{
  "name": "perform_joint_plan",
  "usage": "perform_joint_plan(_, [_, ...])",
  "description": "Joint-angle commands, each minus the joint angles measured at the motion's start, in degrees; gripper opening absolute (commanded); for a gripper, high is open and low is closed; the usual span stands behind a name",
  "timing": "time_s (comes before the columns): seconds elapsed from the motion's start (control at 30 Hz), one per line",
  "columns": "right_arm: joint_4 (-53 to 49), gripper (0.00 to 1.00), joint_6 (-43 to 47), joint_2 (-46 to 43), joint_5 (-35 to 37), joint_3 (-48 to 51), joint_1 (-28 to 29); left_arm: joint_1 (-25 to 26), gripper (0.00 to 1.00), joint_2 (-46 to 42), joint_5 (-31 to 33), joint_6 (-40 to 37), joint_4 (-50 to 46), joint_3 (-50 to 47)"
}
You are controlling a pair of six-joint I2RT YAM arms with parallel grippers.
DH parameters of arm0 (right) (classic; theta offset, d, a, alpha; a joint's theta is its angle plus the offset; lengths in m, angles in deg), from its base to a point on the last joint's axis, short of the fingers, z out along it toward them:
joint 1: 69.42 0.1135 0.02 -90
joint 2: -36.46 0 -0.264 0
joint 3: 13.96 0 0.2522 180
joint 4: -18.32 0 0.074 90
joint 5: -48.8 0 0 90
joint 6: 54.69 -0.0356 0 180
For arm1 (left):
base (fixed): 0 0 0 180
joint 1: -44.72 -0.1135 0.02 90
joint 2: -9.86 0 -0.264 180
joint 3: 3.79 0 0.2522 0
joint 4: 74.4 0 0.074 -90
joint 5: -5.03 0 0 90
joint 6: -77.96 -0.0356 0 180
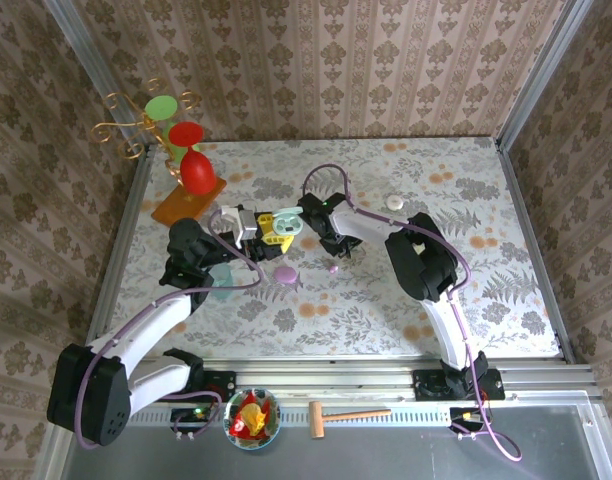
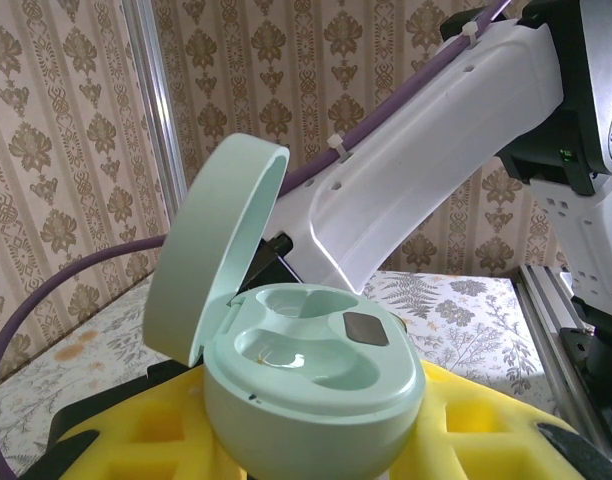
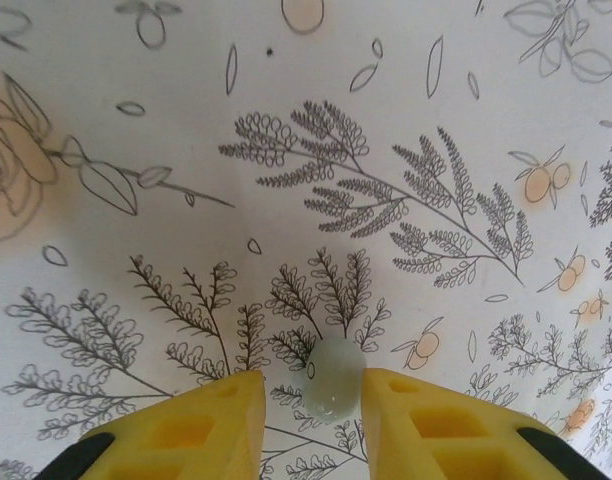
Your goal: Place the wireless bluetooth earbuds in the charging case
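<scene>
The floral-print table point(image 1: 506, 300) bears a lilac case point(image 1: 285, 274), purple earbud point(image 1: 332, 268) (tiny), pale earbud point(image 3: 333, 378) and white disc point(image 1: 394, 202).

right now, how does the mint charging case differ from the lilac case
The mint charging case stands open, lid tipped back; the lilac case looks shut. The mint charging case sits in the left gripper; the lilac case lies loose on the table. Both are smooth, rounded shells.
</scene>
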Motion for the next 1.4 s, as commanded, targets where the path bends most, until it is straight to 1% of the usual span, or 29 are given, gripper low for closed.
perform_joint_plan(0.0, [-2.92,0.31,-1.03,1.71,2.40,-1.68,0.17,-0.26,0.31,0.04,-0.27,-1.12,1.16,1.39])
perform_joint_plan(0.23, [-2.98,0.29,-0.71,2.59,2.11,-1.80,0.08,-0.26,0.31,0.14,-0.33,-0.89,1.60,1.30])
perform_joint_plan(0.37, [-2.97,0.26,-0.53,3.01,2.01,-1.80,-0.16,-0.27,0.31,0.14,-0.30,-0.80,1.69,1.21])
perform_joint_plan(0.5, [-3.50,0.26,-0.32,3.23,2.19,-1.73,-0.92,-0.28,0.31,0.13,-0.31,-0.58,2.07,1.04])
perform_joint_plan(0.6, [-3.68,0.23,-0.16,2.91,2.16,-1.48,-1.58,-0.27,0.31,0.12,-0.30,-0.54,2.13,1.04])
perform_joint_plan(0.67, [-3.39,0.18,-0.10,2.15,1.24,-1.07,-1.97,-0.27,0.31,0.11,-0.17,-0.53,2.13,1.04])
perform_joint_plan(0.77, [-1.22,0.17,-0.43,-0.33,-2.69,0.78,-2.93,-0.28,0.31,0.14,-0.12,-0.50,2.24,1.04])
perform_joint_plan(0.9, [2.55,0.17,-1.43,-5.63,-10.66,4.00,-4.54,-0.29,0.31,0.06,0.00,-0.45,2.22,0.93])
perform_joint_plan(1.0, [6.22,0.17,-2.29,-10.53,-19.59,6.90,-6.25,-0.32,0.31,0.11,-0.08,-0.36,2.14,0.93])
perform_joint_plan(1.23, [15.76,0.19,-7.67,-20.72,-45.81,15.53,-12.77,-0.26,0.31,-0.08,0.06,-0.02,2.08,0.85])
perform_joint_plan(1.37, [21.15,0.21,-11.68,-24.48,-59.38,20.03,-16.25,-0.26,0.31,-0.12,0.18,0.00,2.06,0.55])
